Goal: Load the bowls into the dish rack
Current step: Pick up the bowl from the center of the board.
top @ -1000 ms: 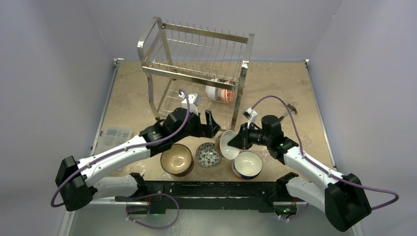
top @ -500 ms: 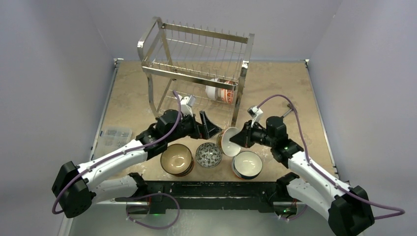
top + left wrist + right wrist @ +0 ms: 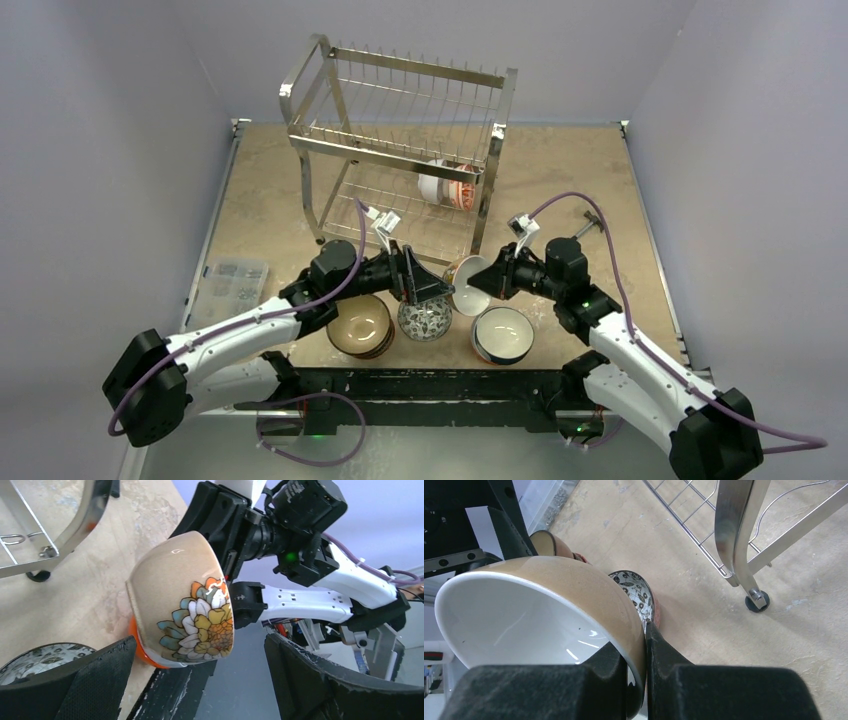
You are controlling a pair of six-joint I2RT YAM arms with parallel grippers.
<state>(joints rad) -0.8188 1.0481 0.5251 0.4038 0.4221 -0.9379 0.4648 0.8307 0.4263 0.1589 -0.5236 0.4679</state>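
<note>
At the left edge of the tan stone-look table (image 3: 270,190) lies a clear plastic box (image 3: 232,275). Next, near the front edge, sits a round brown ceramic bowl with a pale inside (image 3: 359,325). Behind it, at the back centre, stands the tall two-tier chrome wire dish rack (image 3: 400,150).

The left gripper (image 3: 428,287) hangs with its black fingers spread wide and holding nothing, just above a small dark bowl with a leaf pattern (image 3: 424,318). Its fingers point toward the bowl in the other arm's grip.

On the right side of the rack's lower tier, two bowls stand on edge, one white and one red-patterned (image 3: 450,185).

Just right of the spread fingers, a tan bowl with a painted flower and a white inside (image 3: 185,595) is tipped on its side above the table. The right gripper (image 3: 639,665) is clenched on its rim, one finger inside and one outside. An orange rim (image 3: 137,642) shows just beneath it.

Nearest the front right rests a white-lined bowl with a dark rim (image 3: 502,334).
</note>
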